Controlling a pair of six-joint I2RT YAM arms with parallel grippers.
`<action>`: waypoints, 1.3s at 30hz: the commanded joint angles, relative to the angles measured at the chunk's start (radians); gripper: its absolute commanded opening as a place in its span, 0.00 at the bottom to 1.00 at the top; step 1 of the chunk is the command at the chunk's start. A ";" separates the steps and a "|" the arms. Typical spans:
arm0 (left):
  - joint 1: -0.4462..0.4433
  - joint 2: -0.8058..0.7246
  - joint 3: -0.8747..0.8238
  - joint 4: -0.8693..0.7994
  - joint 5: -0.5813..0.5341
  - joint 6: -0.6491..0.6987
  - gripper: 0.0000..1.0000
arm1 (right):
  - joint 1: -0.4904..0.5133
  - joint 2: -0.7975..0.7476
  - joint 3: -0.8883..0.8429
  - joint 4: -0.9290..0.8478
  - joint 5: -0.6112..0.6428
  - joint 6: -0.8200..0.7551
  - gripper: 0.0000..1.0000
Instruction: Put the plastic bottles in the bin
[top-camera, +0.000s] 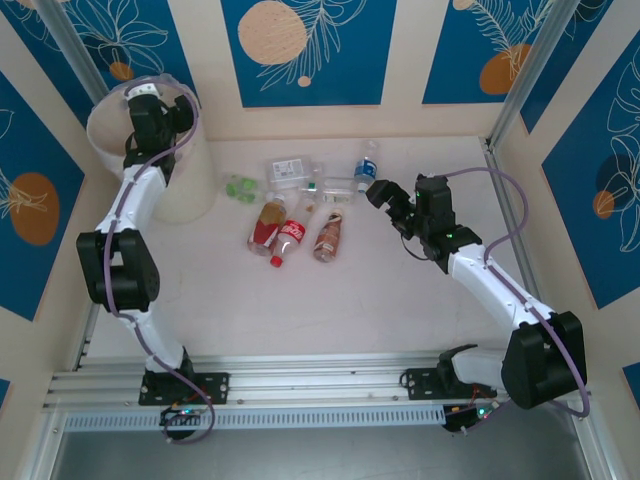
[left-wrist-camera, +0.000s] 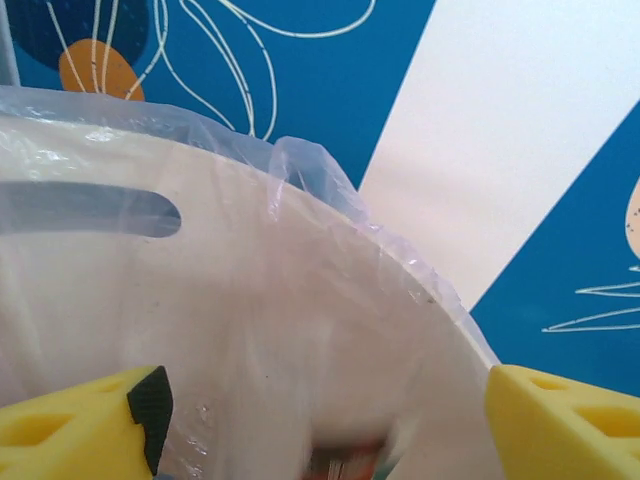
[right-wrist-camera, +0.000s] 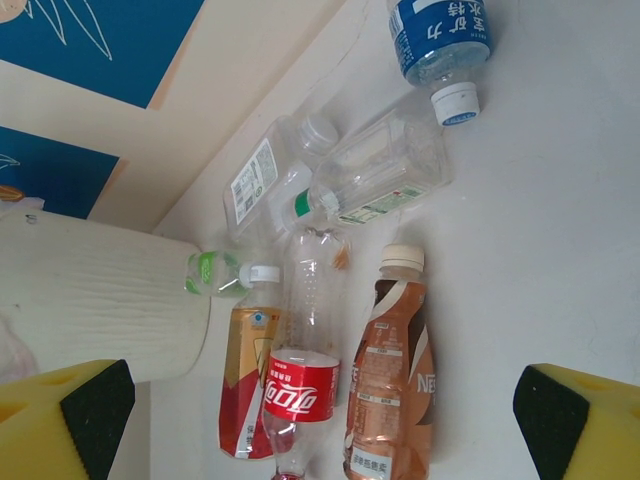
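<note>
White table (top-camera: 380, 300), blue patterned walls (top-camera: 350, 60)

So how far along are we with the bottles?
Done: a red blur low inside the bin, likely a bottle. In hand: nothing; the left tool hangs open over the bin, the right tool is open above the pile. Left: seven bottles on the table.

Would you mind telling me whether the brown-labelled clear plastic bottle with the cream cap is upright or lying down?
Lying down: the brown-labelled plastic bottle rests lengthwise on the white table.
</note>
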 joint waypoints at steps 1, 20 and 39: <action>0.019 0.011 0.053 -0.050 0.053 0.018 0.88 | 0.002 -0.001 0.027 -0.017 -0.009 -0.003 1.00; -0.002 -0.232 -0.013 -0.234 0.014 -0.072 1.00 | -0.002 -0.001 0.042 -0.140 0.108 0.000 1.00; -0.456 -0.542 -0.459 -0.086 -0.426 0.021 1.00 | -0.011 -0.083 -0.039 -0.136 0.153 -0.034 1.00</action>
